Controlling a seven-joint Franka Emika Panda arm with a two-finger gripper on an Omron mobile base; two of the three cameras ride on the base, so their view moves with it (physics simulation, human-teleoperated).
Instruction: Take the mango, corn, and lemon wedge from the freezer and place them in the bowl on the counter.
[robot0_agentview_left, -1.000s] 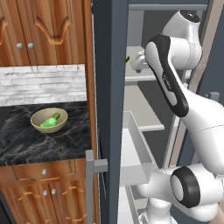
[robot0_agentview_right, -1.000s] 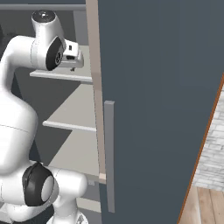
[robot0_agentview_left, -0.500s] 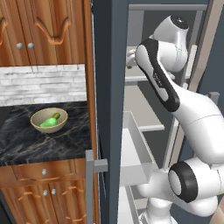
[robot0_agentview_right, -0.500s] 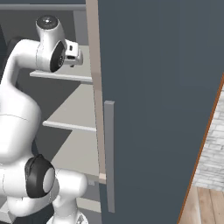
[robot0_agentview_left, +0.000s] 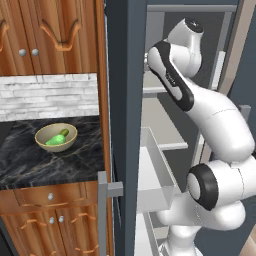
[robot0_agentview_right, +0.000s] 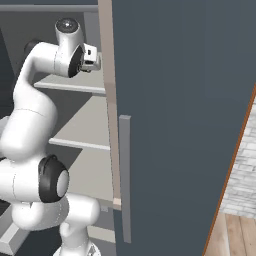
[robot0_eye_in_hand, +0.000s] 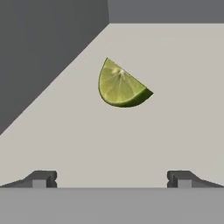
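Hand view gives you the clearest read: the lemon wedge (robot0_eye_in_hand: 120, 85) lies alone on a pale grey shelf (robot0_eye_in_hand: 175, 109) inside the freezer (robot0_agentview_left: 127, 100), near the dark side wall, with its cut face turned up toward you and the olive rind curving along the lower edge. Your jaws (robot0_eye_in_hand: 111, 179) are spread fully apart and hold nothing; the two fingertips (robot0_eye_in_hand: 41, 178) sit low in that picture, well short of the wedge, which lies a little to the right of the line between them. From the left base view you can see the arm reaching in over the upper shelves, and the bowl (robot0_agentview_left: 56, 137) waits on the counter (robot0_agentview_left: 30, 165) with a bright green item (robot0_agentview_left: 57, 139) already inside. To do this step well, you should first centre the wedge between the fingertips, then advance along the shelf until they straddle it. Try to close across the flat faces, not over the pointed ends, since the thin tips would likely slip out. Keep the fingertips just above the shelf as you come in, so you do not push the wedge toward the wall.
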